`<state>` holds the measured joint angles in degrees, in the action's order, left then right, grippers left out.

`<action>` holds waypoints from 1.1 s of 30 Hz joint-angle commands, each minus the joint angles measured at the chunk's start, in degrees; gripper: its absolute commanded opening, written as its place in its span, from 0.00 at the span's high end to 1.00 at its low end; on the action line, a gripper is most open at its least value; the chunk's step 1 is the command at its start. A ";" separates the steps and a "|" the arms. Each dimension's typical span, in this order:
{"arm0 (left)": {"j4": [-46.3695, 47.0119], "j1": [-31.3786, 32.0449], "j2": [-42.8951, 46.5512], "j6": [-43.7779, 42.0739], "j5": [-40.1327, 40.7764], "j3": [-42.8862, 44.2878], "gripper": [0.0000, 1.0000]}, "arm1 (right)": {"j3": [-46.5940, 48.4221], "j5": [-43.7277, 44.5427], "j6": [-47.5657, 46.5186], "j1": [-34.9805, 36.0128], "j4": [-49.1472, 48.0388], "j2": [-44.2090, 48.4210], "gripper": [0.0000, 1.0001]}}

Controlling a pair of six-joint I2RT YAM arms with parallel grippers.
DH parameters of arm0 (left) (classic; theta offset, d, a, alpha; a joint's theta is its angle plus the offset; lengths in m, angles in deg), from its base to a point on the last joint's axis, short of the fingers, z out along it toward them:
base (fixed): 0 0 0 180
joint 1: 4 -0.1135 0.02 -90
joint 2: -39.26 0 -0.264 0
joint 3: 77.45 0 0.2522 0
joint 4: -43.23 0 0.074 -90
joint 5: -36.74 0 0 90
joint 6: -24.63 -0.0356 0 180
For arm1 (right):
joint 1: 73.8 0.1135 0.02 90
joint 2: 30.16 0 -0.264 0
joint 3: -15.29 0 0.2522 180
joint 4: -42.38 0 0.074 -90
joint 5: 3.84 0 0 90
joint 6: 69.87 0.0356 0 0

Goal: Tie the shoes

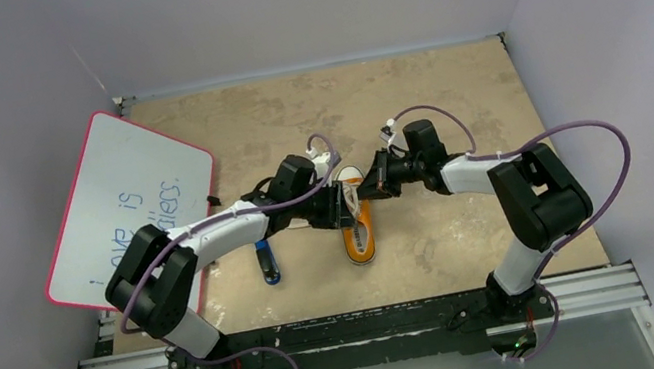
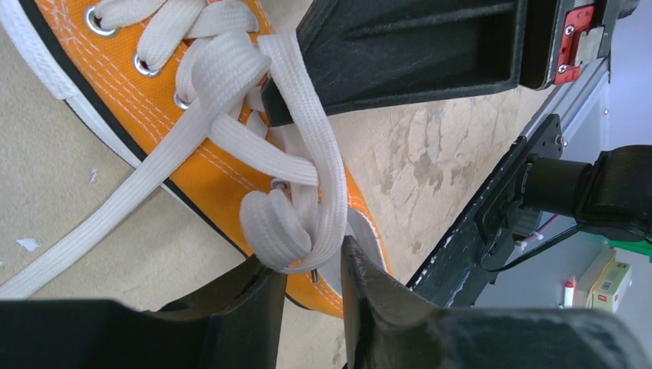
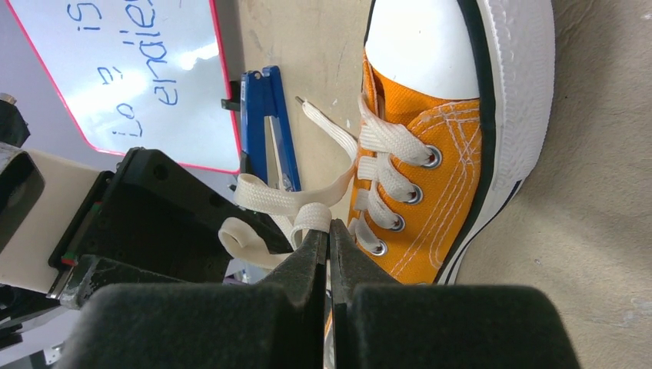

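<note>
The orange sneaker [image 1: 359, 235] lies mid-table, its white toe cap [image 3: 419, 42] pointing away from the arm bases. White laces [image 2: 231, 84] cross its eyelets. My right gripper [image 3: 328, 227] is shut on a fold of white lace [image 3: 311, 215] next to the eyelets, just above the shoe [image 3: 430, 161]. My left gripper [image 2: 314, 265] is closing over the shoe's opening. A curled loop of lace [image 2: 277, 227] rests at its fingertips [image 2: 261, 288] and dips slightly into the gap. Both grippers meet over the sneaker's laced part [image 1: 355, 195].
A blue-and-black stapler lies left of the shoe. A pink-edged whiteboard [image 1: 128, 204] with blue writing leans at the left side. The black base rail [image 1: 358, 326] runs along the near table edge.
</note>
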<state>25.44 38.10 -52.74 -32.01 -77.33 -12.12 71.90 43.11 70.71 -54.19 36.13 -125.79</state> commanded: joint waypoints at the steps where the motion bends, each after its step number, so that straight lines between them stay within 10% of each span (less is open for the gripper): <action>1: 2.48 0.32 -1.62 -2.04 -1.85 2.64 0.73 | 1.27 0.04 0.48 0.49 -1.76 0.72 1.00; 10: -6.18 0.33 1.68 -4.44 -4.58 4.48 1.00 | 1.24 1.12 -1.00 0.50 1.17 1.94 1.00; 19: -16.39 0.32 12.97 -3.59 -11.32 4.88 1.00 | 19.78 14.16 -20.06 -3.03 53.49 2.27 0.57; 33: -11.90 0.33 14.87 -1.32 -15.05 7.96 1.00 | 24.36 22.47 -22.19 1.37 66.61 13.53 0.25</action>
<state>10.66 38.15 -39.39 -34.43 -89.40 -7.51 92.08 60.86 53.51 -52.18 94.55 -110.17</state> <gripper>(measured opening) 0.012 0.747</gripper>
